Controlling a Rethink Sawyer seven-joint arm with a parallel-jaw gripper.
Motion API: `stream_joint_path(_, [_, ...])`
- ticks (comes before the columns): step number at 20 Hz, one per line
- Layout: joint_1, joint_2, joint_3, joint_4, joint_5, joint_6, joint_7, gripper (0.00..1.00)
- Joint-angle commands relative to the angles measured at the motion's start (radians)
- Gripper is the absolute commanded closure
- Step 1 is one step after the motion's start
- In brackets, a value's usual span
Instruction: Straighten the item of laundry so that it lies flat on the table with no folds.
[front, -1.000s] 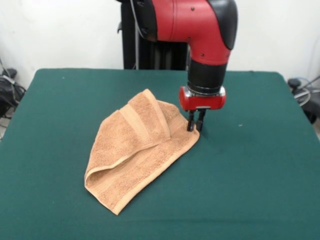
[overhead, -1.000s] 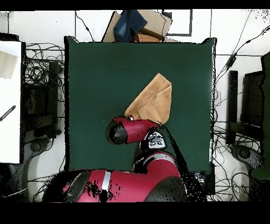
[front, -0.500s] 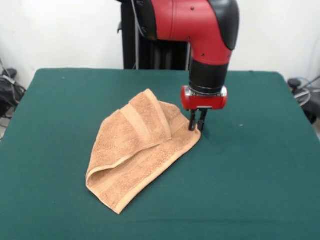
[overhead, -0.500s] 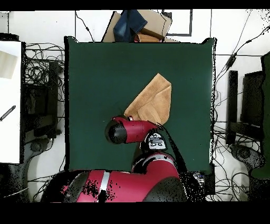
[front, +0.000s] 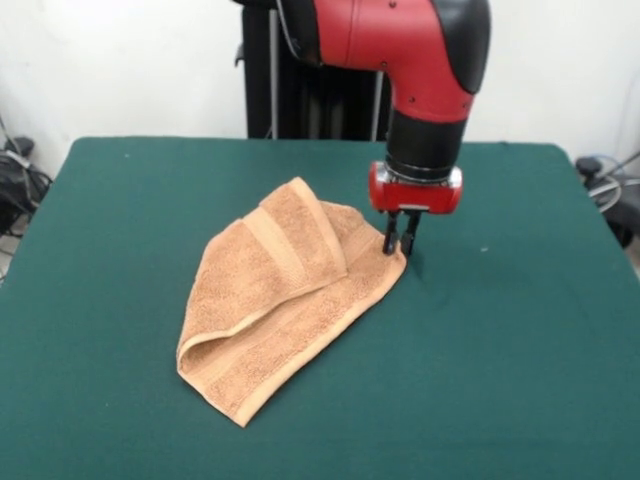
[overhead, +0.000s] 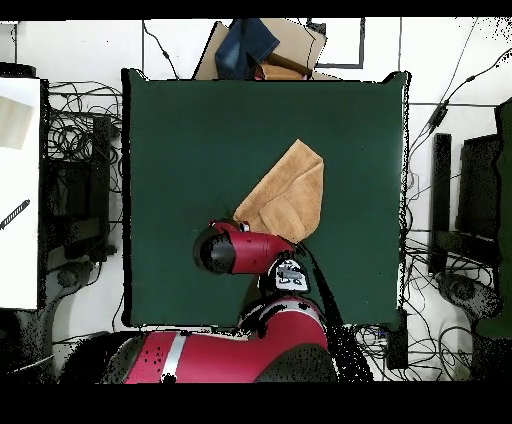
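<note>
The item of laundry (front: 280, 300), an orange-tan towel, lies folded over itself near the middle of the green table (front: 520, 350). A flap with a woven band is doubled over its upper part. The towel narrows to a corner at the right in the front view. My gripper (front: 398, 245) points straight down at that corner, fingers close together and shut on it just above the cloth. In the overhead view the towel (overhead: 290, 190) shows on the table (overhead: 180, 130), and the red arm (overhead: 240, 250) hides the gripper and the held corner.
A cardboard box (overhead: 290, 45) with a blue thing on it sits beyond the table's far edge in the overhead view. Cables and black equipment (overhead: 470, 190) line both sides. A white surface (overhead: 20, 190) lies at the left.
The gripper has moved a little to the right in the front view, and the towel's held corner and body have slid along with it.
</note>
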Motion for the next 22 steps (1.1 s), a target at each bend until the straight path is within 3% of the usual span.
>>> stream_joint_path(1, [0.092, -0.059, 0.14, 0.053, 0.134, 0.019, 0.293, 1.0])
stream_joint_path(9, [0.097, -0.117, 0.176, 0.094, 0.212, 0.056, 0.302, 1.0])
stream_joint_path(16, [0.165, -0.133, 0.151, 0.112, 0.298, 0.031, 0.336, 1.0])
stream_joint_path(22, [0.233, -0.189, 0.119, 0.124, 0.397, 0.1, 0.357, 1.0])
